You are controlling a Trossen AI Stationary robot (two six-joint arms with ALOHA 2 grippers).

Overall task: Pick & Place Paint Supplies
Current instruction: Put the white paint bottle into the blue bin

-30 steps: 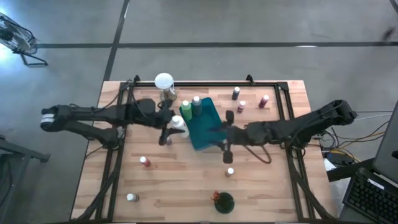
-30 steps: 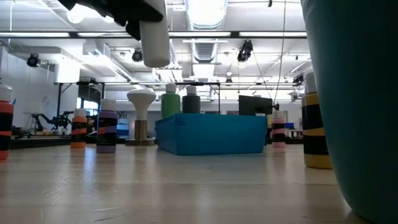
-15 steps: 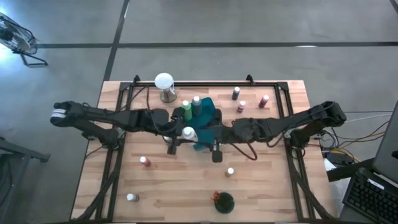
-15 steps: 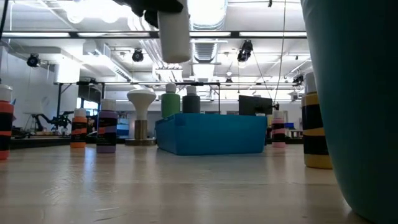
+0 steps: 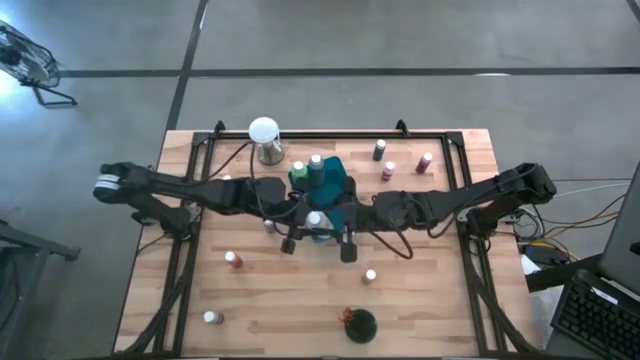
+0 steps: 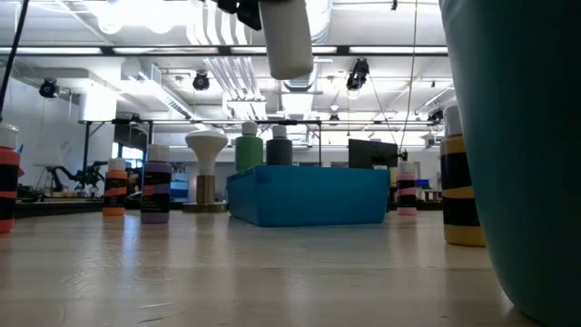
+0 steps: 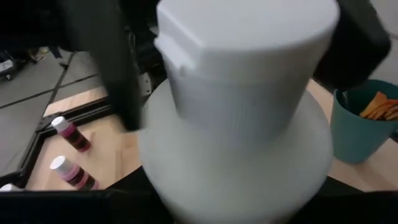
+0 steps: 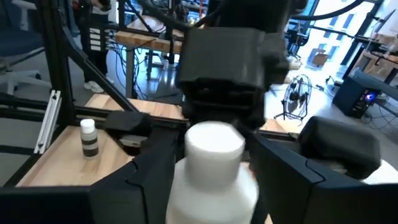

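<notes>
**Handover of white bottle above tray**

Transfer step is judged to be in hand: a white bottle is held clear of the tabletop, cap up. The left tool is closed on the bottle's body, its dark fingers seen on both sides of it in the left wrist view. The right tool is met directly opposite, the bottle's cap lying between its parted fingers; contact cannot be confirmed. The teal tray lies just beneath and behind both tools, one green and one grey bottle at its far edge. Next move is judged to call for a firm closure by the right tool before release by the left, then lowering into the tray.
</notes>
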